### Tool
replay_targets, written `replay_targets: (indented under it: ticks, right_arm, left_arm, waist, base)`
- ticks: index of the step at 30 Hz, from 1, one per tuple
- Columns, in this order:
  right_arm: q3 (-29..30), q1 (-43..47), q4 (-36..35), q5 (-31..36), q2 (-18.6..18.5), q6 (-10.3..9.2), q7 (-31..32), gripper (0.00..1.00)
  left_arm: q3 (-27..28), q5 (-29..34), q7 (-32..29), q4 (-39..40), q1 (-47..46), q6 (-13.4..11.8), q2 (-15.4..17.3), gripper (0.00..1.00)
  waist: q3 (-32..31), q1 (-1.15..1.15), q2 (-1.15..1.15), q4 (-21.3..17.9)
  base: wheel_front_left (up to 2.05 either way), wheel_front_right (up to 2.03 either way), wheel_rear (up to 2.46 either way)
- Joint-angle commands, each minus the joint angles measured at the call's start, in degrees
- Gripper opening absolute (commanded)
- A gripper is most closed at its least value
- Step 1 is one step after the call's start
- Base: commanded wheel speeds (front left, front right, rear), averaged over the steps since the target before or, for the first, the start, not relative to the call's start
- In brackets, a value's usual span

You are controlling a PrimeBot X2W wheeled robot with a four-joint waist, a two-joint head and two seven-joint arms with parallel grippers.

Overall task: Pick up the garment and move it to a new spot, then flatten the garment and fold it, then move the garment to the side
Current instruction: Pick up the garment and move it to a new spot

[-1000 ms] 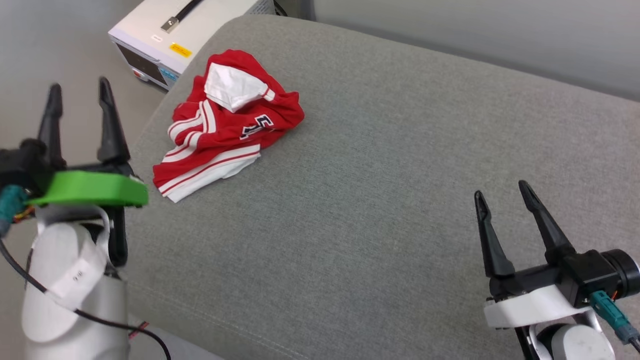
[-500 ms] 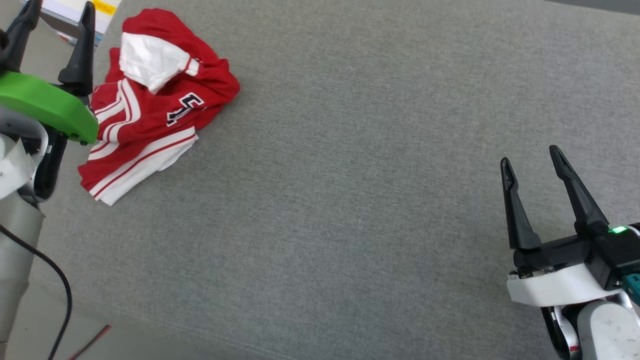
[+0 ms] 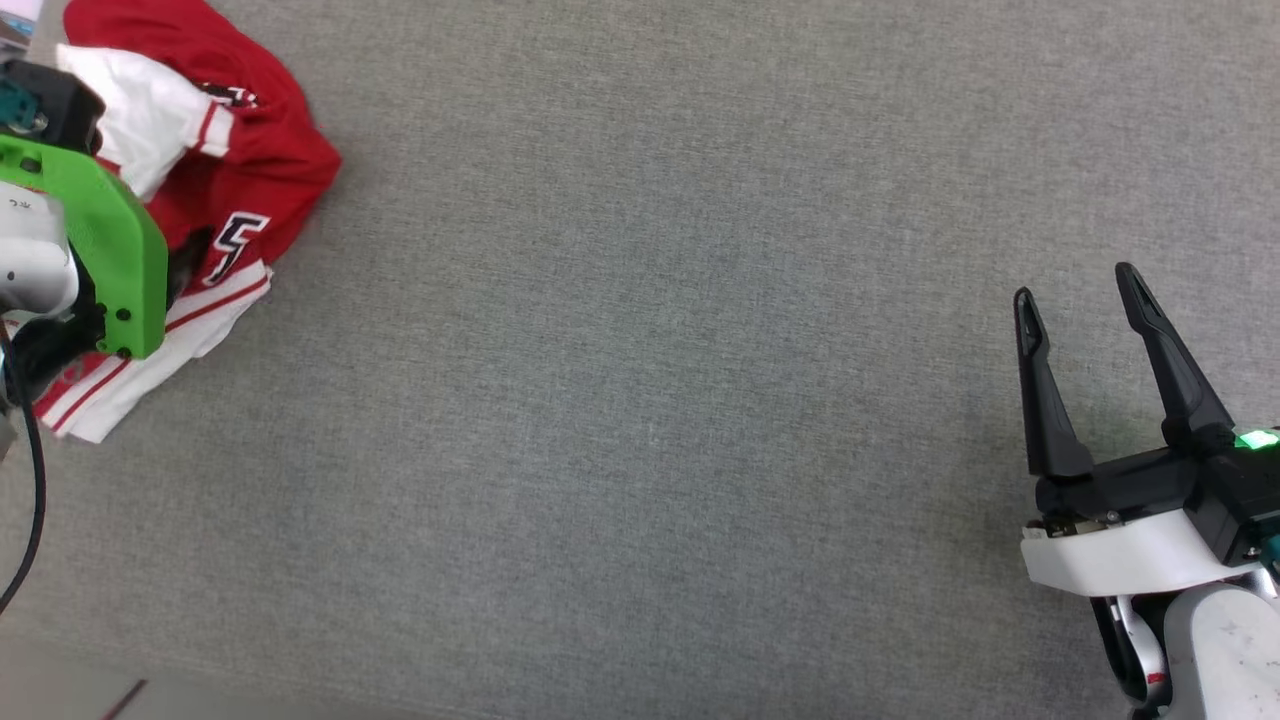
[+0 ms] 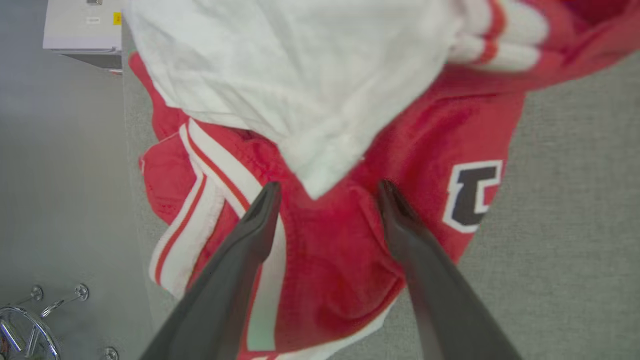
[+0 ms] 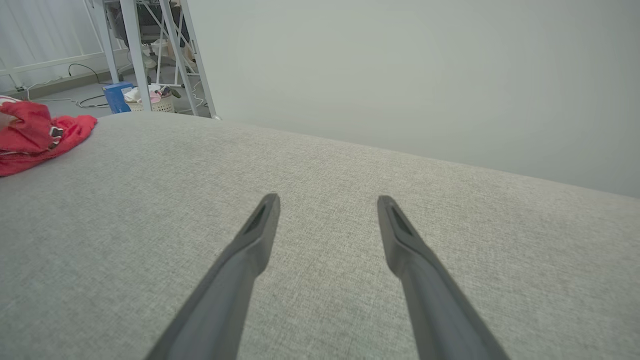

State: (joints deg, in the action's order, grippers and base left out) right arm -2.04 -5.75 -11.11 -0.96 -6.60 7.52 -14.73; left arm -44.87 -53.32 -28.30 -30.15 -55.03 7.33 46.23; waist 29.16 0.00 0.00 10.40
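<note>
- Red jersey cloth sits at your far left: the garment lies crumpled near the left end of the grey cushion, with its white sleeve folded on top.
- Two black, white-outlined characters show on the garment, too creased for you to read with certainty.
- In the left wrist view a white box beyond the cushion's edge bears a yellow label, too small to read.
- Your left gripper is right over the garment, jaws spread wide, one tip on each side of the white sleeve's corner. Nothing is pinched, and you cannot tell whether the tips touch the cloth.
- Your right gripper hangs over bare cushion at the far right, well apart from the garment, jaws wide and empty.
- In the right wrist view a pale basket on the floor behind holds something pink; you cannot tell what it is.
</note>
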Motion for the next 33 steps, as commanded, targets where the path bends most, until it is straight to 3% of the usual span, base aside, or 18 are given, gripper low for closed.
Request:
replay_targets:
  ticks: [1,8,13,14,15,25,33]
  right_arm:
    - [-0.2,-1.2,-0.1,0.4,-0.2,-0.03,-0.3,1.00]
    - [-0.2,-1.8,0.1,0.2,-0.3,-0.03,-0.3,1.00]
    - [0.1,-1.8,0.5,0.1,-0.3,-0.03,-0.3,1.00]
    - [0.1,-1.8,0.7,0.0,-0.3,-0.03,-0.3,1.00]
    - [0.0,-1.8,0.8,-0.1,-0.3,-0.03,-0.3,1.00]
    - [-1.2,-0.7,2.2,-1.4,0.5,-0.03,-0.3,1.00]
    - [-0.8,0.5,2.9,-2.8,2.4,-0.03,-0.3,1.00]
  left_arm:
    - [-1.0,-0.4,-1.8,-1.5,-1.0,0.1,0.1,1.00]
    - [-5.1,-1.2,-7.7,-9.5,-0.6,0.2,-4.2,1.00]
    - [-7.3,-1.7,-7.8,-11.2,-0.7,0.2,-5.9,1.00]
    - [-7.8,-1.6,-7.2,-11.1,-0.9,0.2,-5.9,0.43]
    - [-8.1,-1.6,-6.7,-10.9,-1.2,0.2,-5.9,0.00]
    - [-9.6,0.9,5.1,-7.7,-7.1,0.2,-4.1,0.00]
    - [-15.0,2.9,7.6,2.8,-11.0,0.2,-2.1,0.00]
  waist:
    - [1.2,0.00,0.00,-1.1]
    - [2.5,0.00,0.00,-2.1]
    - [2.3,0.00,0.00,-1.8]
    - [2.0,0.00,0.00,-1.6]
    - [1.7,0.00,0.00,-1.5]
    - [-4.5,0.00,0.00,0.0]
    - [-9.6,0.00,0.00,-1.0]
  base:
    - [0.00,0.00,0.00]
    - [0.00,0.00,0.00]
    - [0.00,0.00,0.00]
    - [0.00,0.00,0.00]
    - [0.00,0.00,0.00]
    - [0.00,0.00,0.00]
    - [0.00,0.00,0.00]
